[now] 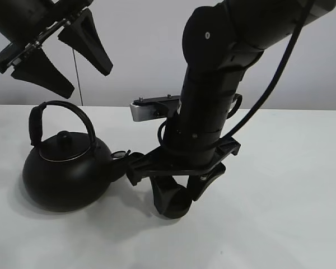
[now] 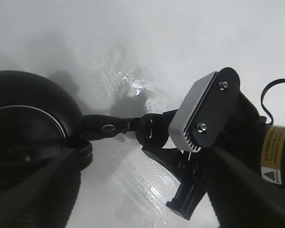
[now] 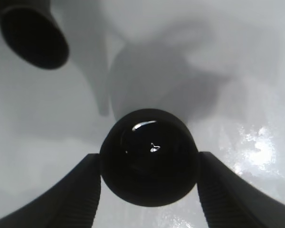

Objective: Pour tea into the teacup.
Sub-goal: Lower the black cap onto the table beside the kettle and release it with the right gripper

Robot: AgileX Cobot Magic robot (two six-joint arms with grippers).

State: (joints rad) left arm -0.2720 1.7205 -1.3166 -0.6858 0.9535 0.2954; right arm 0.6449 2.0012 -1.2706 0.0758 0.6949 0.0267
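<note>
Exterior high: left gripper [image 1: 59, 53] hangs with jaws spread, above the black kettle [image 1: 64, 174]; right gripper [image 1: 179, 196] clamps the teacup [image 1: 171, 204] just beside the kettle's spout [image 1: 120, 162].
Left wrist: spout [image 2: 102, 129] points towards the right arm.
Right wrist: teacup [image 3: 148, 156] sits between both fingers [image 3: 80, 190], touching each.

glossy blk teacup [image 3: 148, 156], matt kettle [image 1: 64, 179], prob. metal

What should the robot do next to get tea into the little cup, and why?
Probably lower the open left pincer onto the handle of the kettle and close it. That pincer hangs above the kettle holding nothing, while the right pincer grips the teacup beside the spout.
</note>
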